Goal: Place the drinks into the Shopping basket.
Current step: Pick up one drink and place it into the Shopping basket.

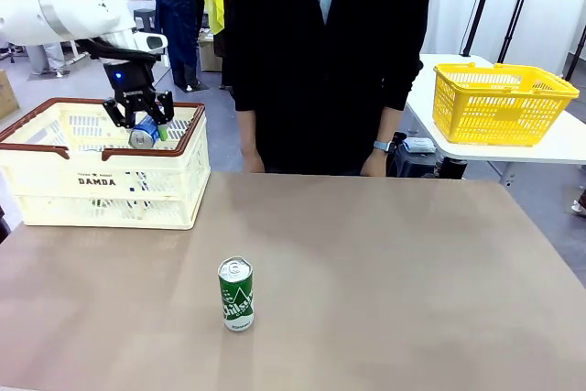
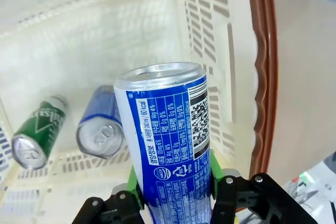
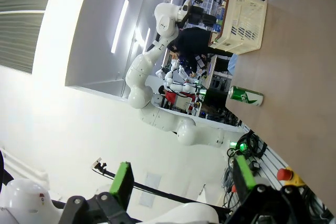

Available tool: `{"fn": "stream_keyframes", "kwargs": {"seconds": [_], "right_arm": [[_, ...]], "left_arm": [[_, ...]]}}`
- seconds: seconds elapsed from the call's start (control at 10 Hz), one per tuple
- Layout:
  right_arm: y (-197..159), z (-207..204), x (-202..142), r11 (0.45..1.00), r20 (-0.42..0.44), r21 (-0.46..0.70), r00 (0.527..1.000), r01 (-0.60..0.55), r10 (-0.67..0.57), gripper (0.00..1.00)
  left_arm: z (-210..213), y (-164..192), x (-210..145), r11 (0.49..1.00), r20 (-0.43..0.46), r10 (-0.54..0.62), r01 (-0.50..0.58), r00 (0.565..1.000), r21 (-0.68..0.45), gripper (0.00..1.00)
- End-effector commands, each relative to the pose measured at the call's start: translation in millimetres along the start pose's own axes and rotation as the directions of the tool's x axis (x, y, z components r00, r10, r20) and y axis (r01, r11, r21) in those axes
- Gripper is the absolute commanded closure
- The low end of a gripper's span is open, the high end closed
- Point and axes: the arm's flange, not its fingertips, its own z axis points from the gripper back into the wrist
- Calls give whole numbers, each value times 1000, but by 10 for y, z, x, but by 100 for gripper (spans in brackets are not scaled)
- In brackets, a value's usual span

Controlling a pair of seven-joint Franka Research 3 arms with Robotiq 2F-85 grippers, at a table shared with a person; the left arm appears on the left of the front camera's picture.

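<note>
**Blue can over the basket; one green can left on the tabletop**

The left jaws [image 2: 176, 190] are clamped on a blue can [image 2: 170, 153], green pads pressing both its sides, and hold it over the open Shopping basket [image 1: 183, 176] at the far left of the tabletop [image 1: 412, 281]. Below it, on the basket floor, lie a second blue can [image 2: 100, 124] and a green can [image 2: 37, 132], so part of the work looks done. The held can appears ready to be lowered and let go. Another green can [image 1: 236, 294] stands upright near the front middle of the tabletop, well apart from the basket, not yet collected. The right jaws [image 3: 181, 179] stand wide open, holding nothing.
</note>
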Motion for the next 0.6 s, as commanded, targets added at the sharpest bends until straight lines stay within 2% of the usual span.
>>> {"fn": "stream_keyframes", "kwargs": {"seconds": [0.0,0.3,0.5], "right_arm": [[38,2,-1,1000,5,5,1000,15,-15,0],[38,2,-1,1000,5,5,1000,15,-15,0],[38,2,-1,1000,5,5,1000,15,-15,0]], "left_arm": [[-44,-52,-203,998,41,34,-36,999,47,100],[-382,-51,-121,991,90,69,-78,994,104,100],[-479,-46,-29,992,134,34,-50,990,117,100]]}}
